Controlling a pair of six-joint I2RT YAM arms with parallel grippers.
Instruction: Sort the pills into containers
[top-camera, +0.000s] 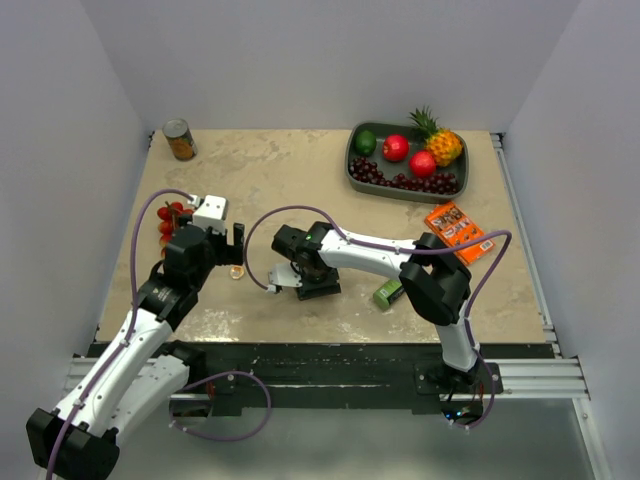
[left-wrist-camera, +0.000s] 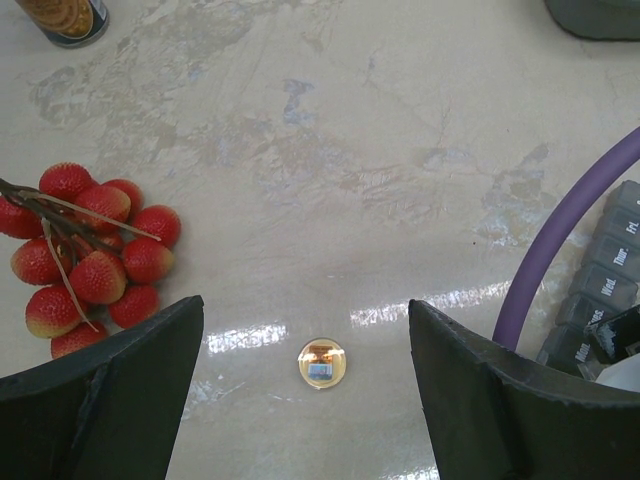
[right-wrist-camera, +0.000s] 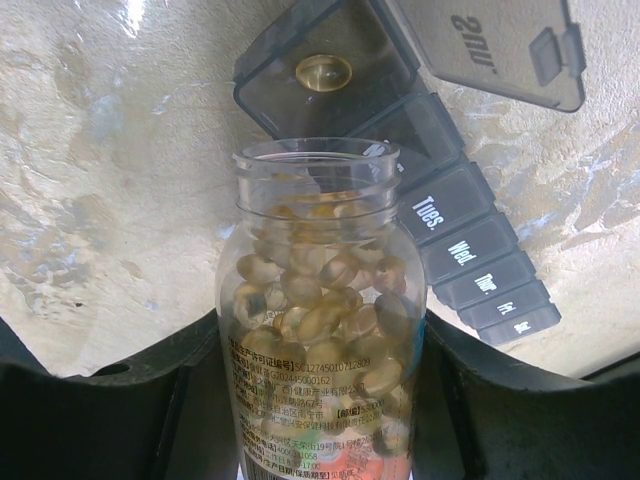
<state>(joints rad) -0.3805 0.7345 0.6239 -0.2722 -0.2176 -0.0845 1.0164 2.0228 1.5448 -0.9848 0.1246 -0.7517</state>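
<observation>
Okay, right gripper is closed around the lower body of a clear bottle. The fingers press both of its sides, and the open mouth is tipped toward the pill organizer. The bottle is full of amber pills, uncapped, neck right above the organizer's end compartment. That compartment's lid is flipped open and a single pill lies inside. The other compartments in the row (Tues, Wed, Thur, Fri and two more) have lids down. The organizer lies flat on the table. Left gripper is to the left of the organizer, jaws spread wide and holding nothing, hovering over bare tabletop. A loose round piece, which looks like the bottle's cap, sits on the table between its fingers, touching neither and apart from the organizer. A red fruit bunch is further left of the organizer, past the left gripper. A green box is just right of the organizer, and an orange packet is right and further back. A fruit tray is well behind it to the right, a can well behind to the left.
</observation>
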